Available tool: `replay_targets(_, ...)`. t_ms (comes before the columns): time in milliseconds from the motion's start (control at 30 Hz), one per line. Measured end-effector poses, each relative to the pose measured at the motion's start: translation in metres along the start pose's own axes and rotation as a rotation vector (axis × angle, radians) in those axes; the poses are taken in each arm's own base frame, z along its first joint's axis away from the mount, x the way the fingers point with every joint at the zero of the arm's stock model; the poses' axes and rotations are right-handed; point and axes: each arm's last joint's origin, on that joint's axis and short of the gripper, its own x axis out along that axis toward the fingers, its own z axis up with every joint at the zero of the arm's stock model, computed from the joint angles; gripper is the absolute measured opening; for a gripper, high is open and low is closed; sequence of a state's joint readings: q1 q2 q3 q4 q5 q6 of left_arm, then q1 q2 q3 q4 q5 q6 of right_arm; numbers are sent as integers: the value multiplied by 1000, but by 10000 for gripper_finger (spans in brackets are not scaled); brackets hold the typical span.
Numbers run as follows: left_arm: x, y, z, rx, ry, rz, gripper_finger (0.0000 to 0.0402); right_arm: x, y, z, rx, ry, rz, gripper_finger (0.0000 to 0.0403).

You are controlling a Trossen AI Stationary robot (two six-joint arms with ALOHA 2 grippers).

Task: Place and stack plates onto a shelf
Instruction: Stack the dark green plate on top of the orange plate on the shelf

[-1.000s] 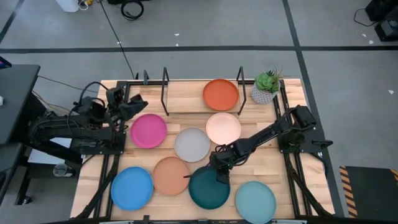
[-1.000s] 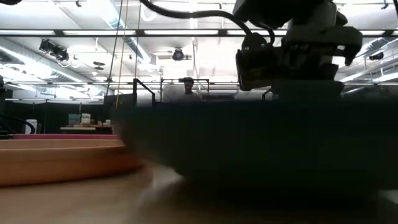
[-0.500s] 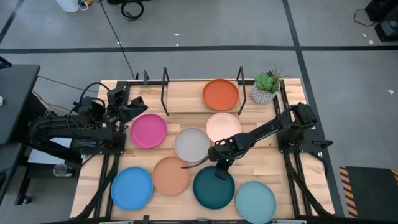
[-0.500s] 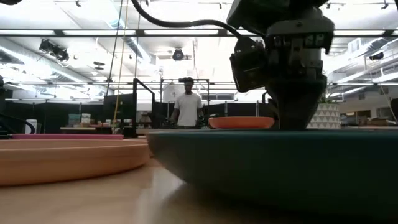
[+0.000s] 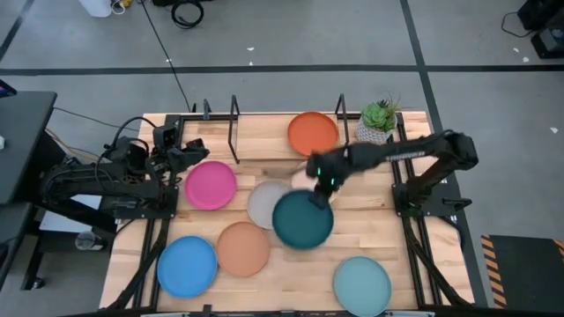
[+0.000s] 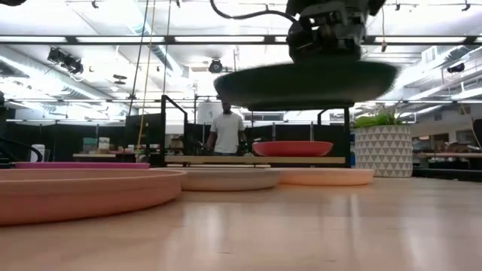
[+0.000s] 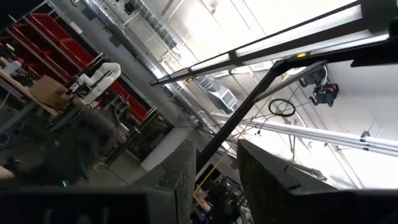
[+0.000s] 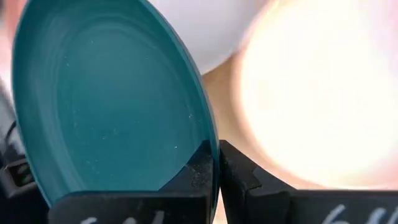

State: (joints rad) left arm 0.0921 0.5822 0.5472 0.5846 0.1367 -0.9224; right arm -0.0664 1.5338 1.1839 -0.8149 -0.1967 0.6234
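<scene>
My right gripper (image 5: 319,189) is shut on the dark teal plate (image 5: 302,220), which hangs in the air over the middle of the table (image 5: 414,238); the low view shows that plate (image 6: 305,83) well above the others. An orange-red plate (image 5: 313,134) lies on the shelf (image 5: 235,132) at the far edge. The magenta plate (image 5: 210,185), grey plate (image 5: 264,204), peach-tan plate (image 5: 242,249), bright blue plate (image 5: 187,266) and pale aqua plate (image 5: 361,284) lie flat on the table. The cream plate (image 5: 300,176) is mostly hidden under my right arm. My left gripper (image 5: 196,145) waits open at the far left, holding nothing. My right gripper pinches the teal plate's rim (image 8: 214,152) between its two fingers, one finger (image 8: 198,169) on the plate's inner face and one on its underside. The hold is on the rim's far side, and the fingers slant down from above. The plate is lifted clear, roughly level.
A potted green plant (image 5: 379,123) stands at the far right corner beside the shelf's right post (image 5: 341,123). A person (image 6: 227,132) stands in the room beyond the table. Bare wood shows between the peach-tan and aqua plates.
My right gripper has risen and gone toward the table's far edge, carrying the dark teal plate. The plate lay on the table near the front edge a second ago and now hangs clear above the grey and cream plates.
</scene>
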Motion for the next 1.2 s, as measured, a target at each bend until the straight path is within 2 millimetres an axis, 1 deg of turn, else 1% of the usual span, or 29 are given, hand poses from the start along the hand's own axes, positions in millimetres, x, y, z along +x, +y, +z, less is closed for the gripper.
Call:
replay_targets(133,2,4,0,7,-36,47,126,-38,-23,34,-58,-57,-99,16)
replay_targets(233,4,8,-2,20,-47,87,126,-57,-40,65,-148,-110,-131,16)
replay_targets(300,6,10,-2,48,-39,119,126,-69,-55,86,-204,-149,-152,16)
replay_targets(467,17,12,7,155,-63,260,126,-89,-108,130,-273,-182,-196,16)
replay_targets(600,23,12,16,253,-75,296,126,-106,-151,154,-314,-195,-243,16)
replay_targets(667,24,12,19,269,-90,305,126,-111,-170,162,-324,-197,-237,16)
replay_targets(767,23,16,22,281,-111,343,126,-108,-197,170,-318,-182,-220,16)
replay_targets(833,23,17,23,284,-118,357,126,-106,-214,173,-285,-182,-209,16)
replay_targets(900,23,18,24,286,-122,366,126,-104,-225,174,-264,-184,-206,16)
replay_targets(1033,23,20,23,285,-117,374,126,-99,-242,173,-259,-145,-216,21)
replay_targets(1200,23,20,23,286,-115,377,126,-99,-244,171,-257,-136,-212,34)
